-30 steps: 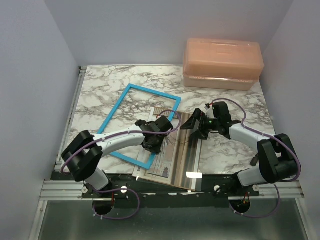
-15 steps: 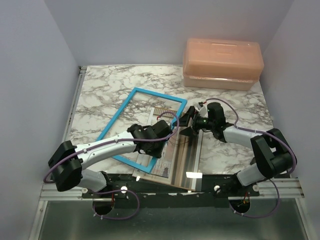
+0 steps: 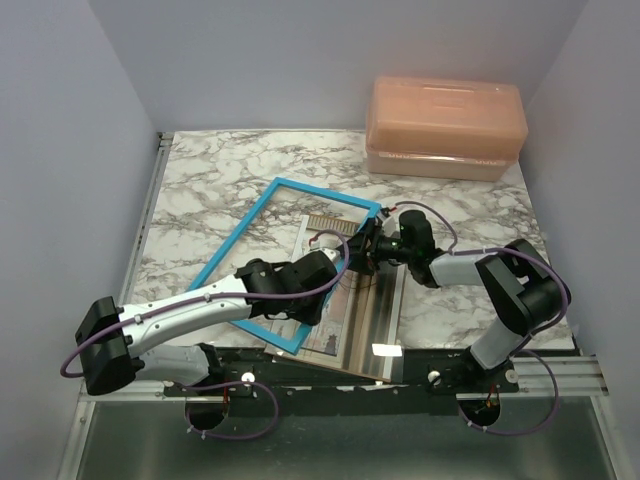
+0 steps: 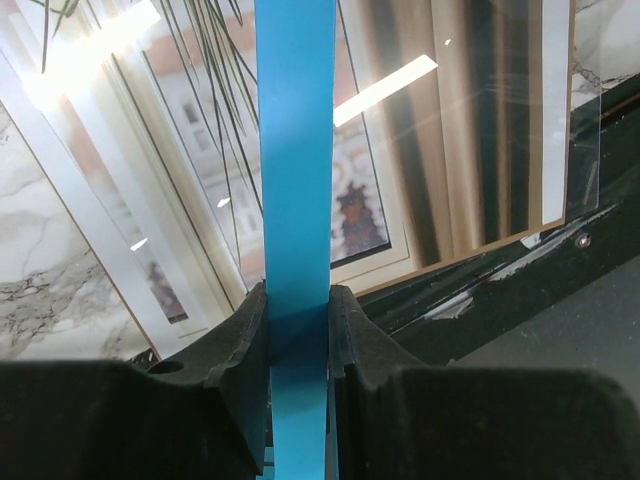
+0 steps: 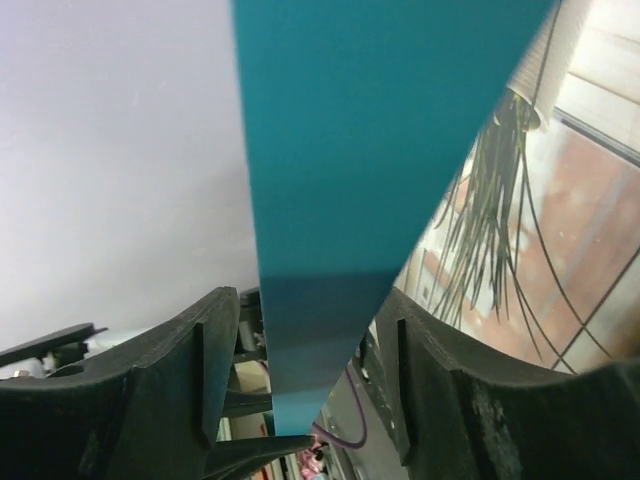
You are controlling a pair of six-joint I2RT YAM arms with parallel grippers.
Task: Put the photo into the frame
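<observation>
The blue frame [image 3: 322, 194] is tilted, its right side raised over the photo [image 3: 335, 320], a print of a spiky plant by a window that lies flat near the table's front edge. My left gripper [image 3: 333, 272] is shut on the frame's right rail; in the left wrist view both pads pinch the blue rail [image 4: 295, 150] at my left gripper [image 4: 297, 300], with the photo [image 4: 200, 170] below. My right gripper [image 3: 368, 240] straddles the same rail near the frame's far right corner. In the right wrist view that rail [image 5: 350, 130] sits inside my right gripper [image 5: 305, 320] with gaps on both sides, so it is open.
A peach plastic box [image 3: 445, 125] stands at the back right. A clear sheet [image 3: 377, 315] and a brown backing board lie with the photo, reaching past the table's front edge. White walls close in the left, right and back.
My left arm has stretched out and lifted the frame's right rail higher over the photo. My right gripper has moved left to the frame's right rail, and its jaws have narrowed.
</observation>
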